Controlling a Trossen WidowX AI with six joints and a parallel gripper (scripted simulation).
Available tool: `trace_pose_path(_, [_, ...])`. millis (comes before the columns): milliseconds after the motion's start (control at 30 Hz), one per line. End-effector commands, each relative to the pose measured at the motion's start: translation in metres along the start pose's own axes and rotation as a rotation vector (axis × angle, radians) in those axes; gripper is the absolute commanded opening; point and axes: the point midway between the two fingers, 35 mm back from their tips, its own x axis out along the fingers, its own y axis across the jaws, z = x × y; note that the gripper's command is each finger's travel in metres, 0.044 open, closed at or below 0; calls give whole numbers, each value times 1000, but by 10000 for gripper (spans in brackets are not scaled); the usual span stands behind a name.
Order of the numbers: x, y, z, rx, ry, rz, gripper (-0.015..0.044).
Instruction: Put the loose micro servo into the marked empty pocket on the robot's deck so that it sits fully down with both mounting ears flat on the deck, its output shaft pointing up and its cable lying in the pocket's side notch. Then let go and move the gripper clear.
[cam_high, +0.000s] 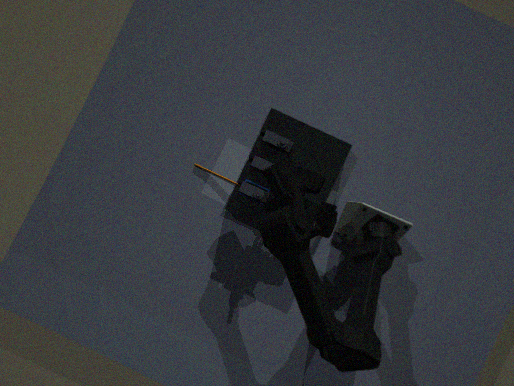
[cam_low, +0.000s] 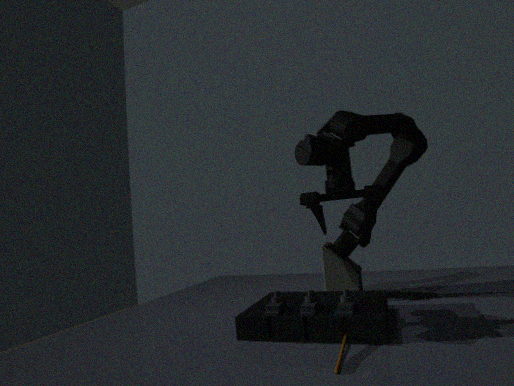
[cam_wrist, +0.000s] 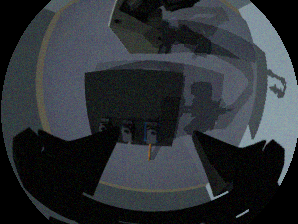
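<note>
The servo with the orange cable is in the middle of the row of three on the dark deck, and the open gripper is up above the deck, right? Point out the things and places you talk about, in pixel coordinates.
Not quite: the servo (cam_high: 254, 191) (cam_low: 345, 306) (cam_wrist: 151, 132) with the orange cable (cam_high: 216, 174) (cam_low: 341, 354) (cam_wrist: 150, 152) is at one end of the row, as the top view shows. The rest is right.
</note>
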Motion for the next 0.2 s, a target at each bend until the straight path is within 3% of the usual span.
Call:
trace_pose_path(0, [0, 1, 1, 0, -6, 0, 440])
trace_pose_path(167, [0, 1, 1, 0, -6, 0, 440])
